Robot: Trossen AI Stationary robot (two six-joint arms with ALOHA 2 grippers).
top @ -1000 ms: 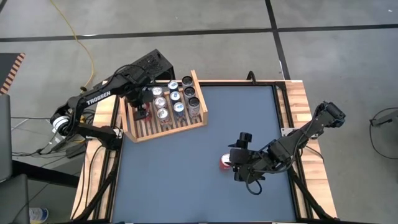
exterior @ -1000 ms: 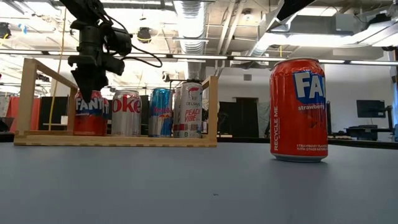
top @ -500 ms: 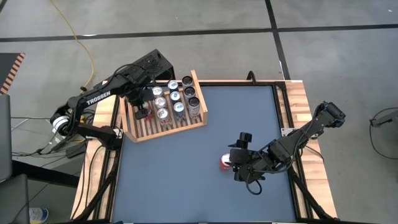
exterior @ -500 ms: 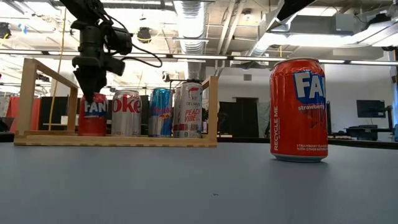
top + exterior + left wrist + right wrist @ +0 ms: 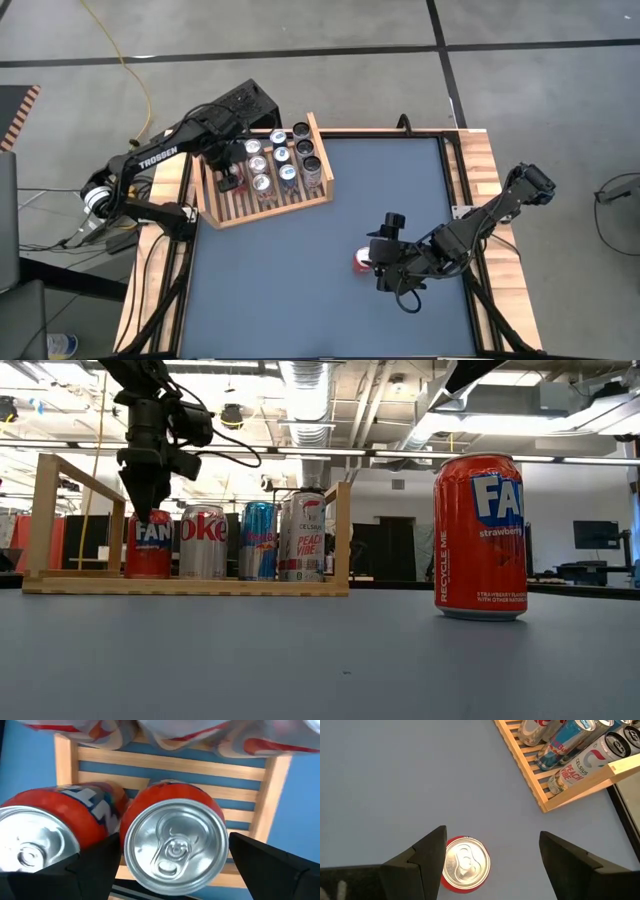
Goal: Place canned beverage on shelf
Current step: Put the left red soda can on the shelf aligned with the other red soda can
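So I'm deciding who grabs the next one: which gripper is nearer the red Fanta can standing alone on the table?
Right. The right gripper hovers open directly above that Fanta can; the left gripper is over the shelf, across the table.

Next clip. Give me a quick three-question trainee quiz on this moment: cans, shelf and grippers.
1. True or false: the left gripper is clamped on the red Fanta can in the shelf.
2. Which gripper is above the lone can on the blue table top? A) left B) right C) neither
3. Fill in: the lone can is labelled Fanta ____.

Key
1. False. The gripper is open above the red Fanta can, its fingers either side of the can top in the left wrist view.
2. B. The right gripper is open above the lone can.
3. Strawberry, as the low view shows.
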